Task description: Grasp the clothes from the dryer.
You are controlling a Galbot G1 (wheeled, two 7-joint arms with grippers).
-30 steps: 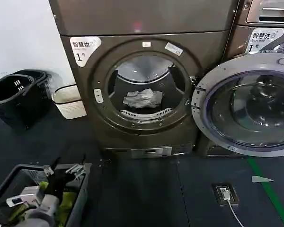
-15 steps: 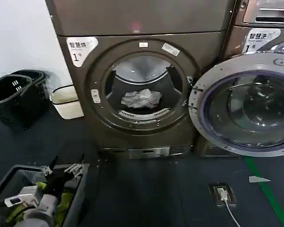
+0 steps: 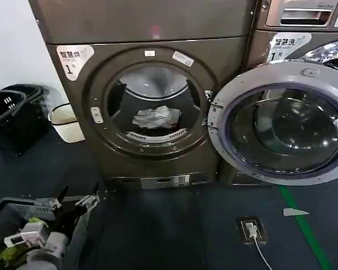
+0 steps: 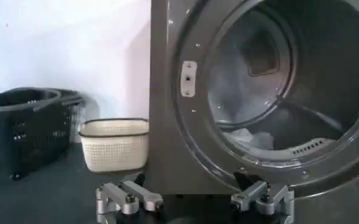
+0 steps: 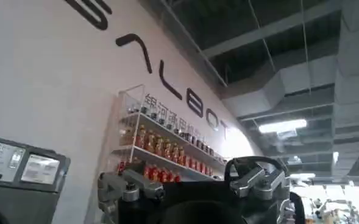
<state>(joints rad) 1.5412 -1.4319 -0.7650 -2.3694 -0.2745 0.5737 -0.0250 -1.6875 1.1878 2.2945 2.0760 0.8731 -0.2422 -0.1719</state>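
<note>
— Dark floor runs in front of the machines, with a green line at 4 o'clock. What stands there?

— At 12 o'clock is the dryer, bronze-brown, with label "1". Its door is swung open toward 3 o'clock.

— Where are the clothes?

— The clothes lie inside the drum, low in the round opening, a pale wrinkled bundle. The left wrist view shows them behind the ring.

— And the left hand?

— The left hand is at 7 o'clock, over a grey basket, well apart from the dryer. Its fingers stand wide apart and grip nothing.

— The right hand?

— The right hand points up toward a wall and ceiling, fingers spread, gripping nothing.

— Other things?

— 1 cream basket and black baskets at 10 o'clock.
</note>
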